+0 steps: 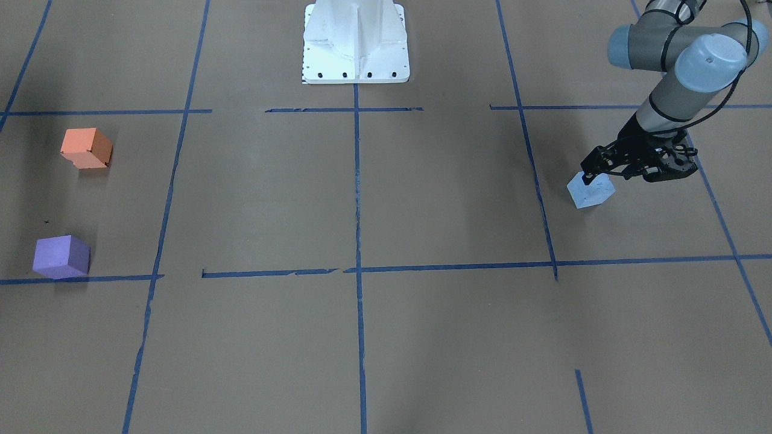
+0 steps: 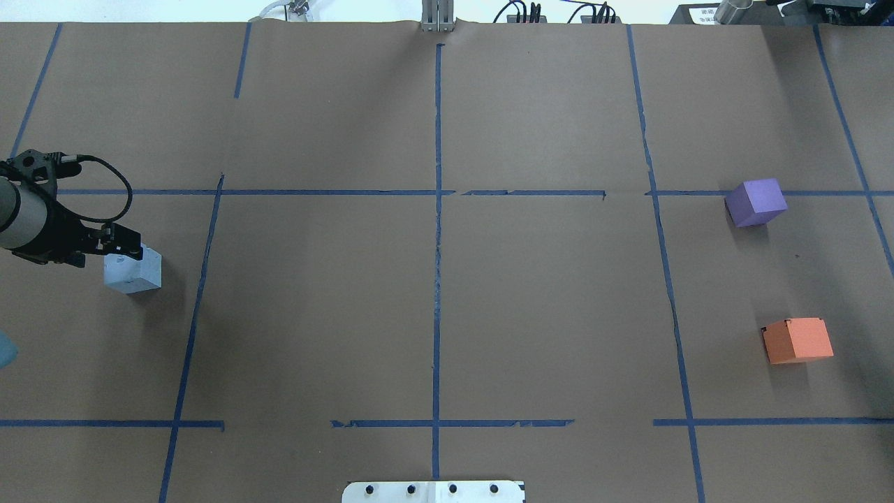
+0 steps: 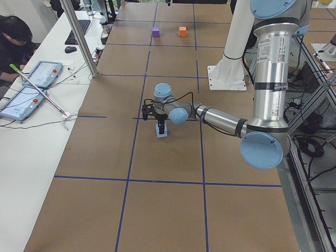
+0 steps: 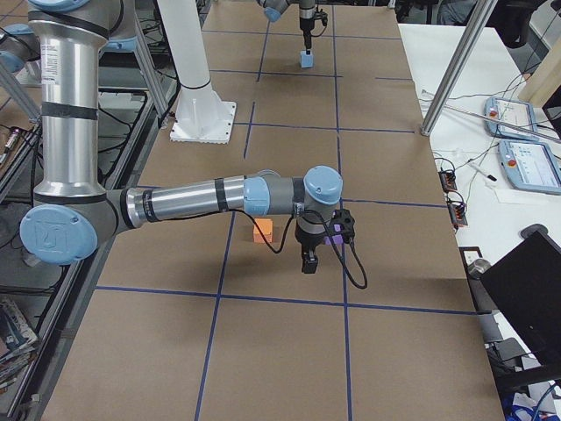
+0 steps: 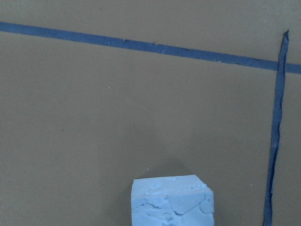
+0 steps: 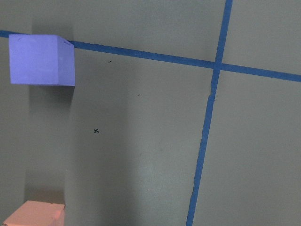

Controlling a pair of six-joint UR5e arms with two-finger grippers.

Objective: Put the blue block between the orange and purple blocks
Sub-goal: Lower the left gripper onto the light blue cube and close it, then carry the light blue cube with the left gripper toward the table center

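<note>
The left claw [image 1: 603,173] is above the blue block [image 2: 134,271]; it is not clamped on it. This block sits flat on the tabletop [image 2: 559,314] at the robot's left side, well apart from the orange block [image 2: 796,340] and the purple block [image 2: 756,202]. The right claw [image 4: 308,261] hangs near those two, and I cannot tell if its fingers are apart or together.

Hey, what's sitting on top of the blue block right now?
The left hand is above the blue block, covering part of it. No object rests on it. The hand does not grip it.
</note>
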